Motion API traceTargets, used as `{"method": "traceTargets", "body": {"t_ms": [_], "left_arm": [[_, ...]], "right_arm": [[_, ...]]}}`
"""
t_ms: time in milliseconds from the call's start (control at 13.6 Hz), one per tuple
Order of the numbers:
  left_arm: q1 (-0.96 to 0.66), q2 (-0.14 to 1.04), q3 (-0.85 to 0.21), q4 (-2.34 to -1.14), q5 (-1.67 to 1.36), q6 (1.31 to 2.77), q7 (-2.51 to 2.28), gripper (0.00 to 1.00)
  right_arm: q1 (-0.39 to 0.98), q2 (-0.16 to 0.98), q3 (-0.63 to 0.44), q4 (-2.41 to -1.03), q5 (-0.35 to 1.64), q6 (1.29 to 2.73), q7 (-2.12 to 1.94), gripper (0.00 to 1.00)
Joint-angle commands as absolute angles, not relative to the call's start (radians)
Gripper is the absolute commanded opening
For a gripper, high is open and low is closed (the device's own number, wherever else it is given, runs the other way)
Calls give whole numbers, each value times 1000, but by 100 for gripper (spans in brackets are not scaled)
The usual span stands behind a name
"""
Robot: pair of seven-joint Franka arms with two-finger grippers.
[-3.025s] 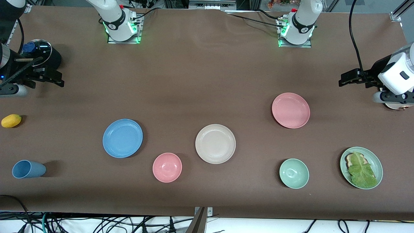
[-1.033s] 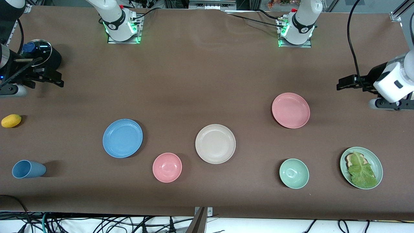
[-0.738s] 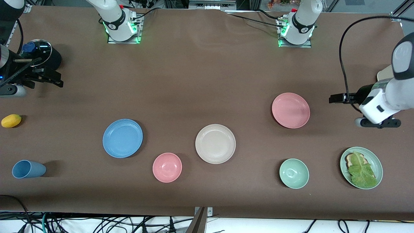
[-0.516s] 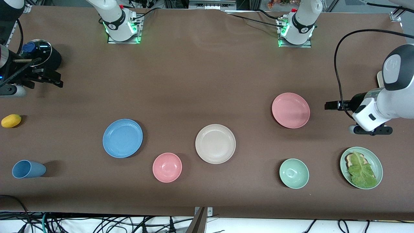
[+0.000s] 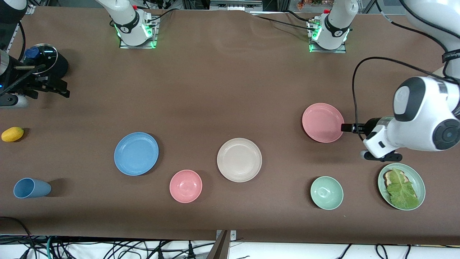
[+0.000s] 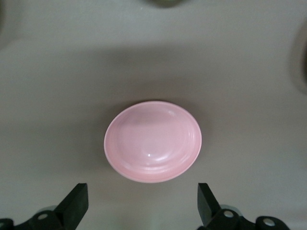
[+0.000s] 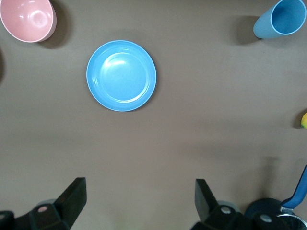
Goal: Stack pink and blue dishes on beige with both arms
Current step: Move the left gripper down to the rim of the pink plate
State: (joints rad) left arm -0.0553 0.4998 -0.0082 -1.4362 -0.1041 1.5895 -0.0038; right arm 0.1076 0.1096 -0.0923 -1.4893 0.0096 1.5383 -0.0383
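White arms (image 5: 424, 118), black cables (image 5: 355, 86)

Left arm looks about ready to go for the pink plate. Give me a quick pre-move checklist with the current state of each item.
1. Left end effector open: ok, fingers spread wide in its wrist view.
2. Left end effector lined up with the round salmon-pink matte plate: ok, fingertips still high above it on the left arm's end of the table.
3. Pink plate empty: ok.
4. Round cream-beige plate free to receive: ok, nothing on it.
5. Fingers low enough to catch the rim: not yet.
6. Right end effector out of the way: ok, open, waiting at the right arm's end of the table; the round sky-blue plate lies untouched.
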Motion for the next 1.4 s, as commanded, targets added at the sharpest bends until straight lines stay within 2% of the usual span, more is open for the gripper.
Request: {"method": "traceTargets", "body": {"t_ms": [0,516,1033,1328], "left_arm": [[-41,486,15,-1506,-127,1681,43,100],[-43,382,204,-1900,-428,2028,507,100],[-40,356,224,-2129,-610,2262,785,100],[-49,354,224,-2218,-727,2365,880,100]], "right_arm": [[97,115,-89,-1470,6,1534,-28,100],[95,115,-89,-1470,6,1534,-28,100],[95,117,-89,-1470,6,1532,-28,100],[95,120,-90,-1470,6,1532,-28,100]]}}
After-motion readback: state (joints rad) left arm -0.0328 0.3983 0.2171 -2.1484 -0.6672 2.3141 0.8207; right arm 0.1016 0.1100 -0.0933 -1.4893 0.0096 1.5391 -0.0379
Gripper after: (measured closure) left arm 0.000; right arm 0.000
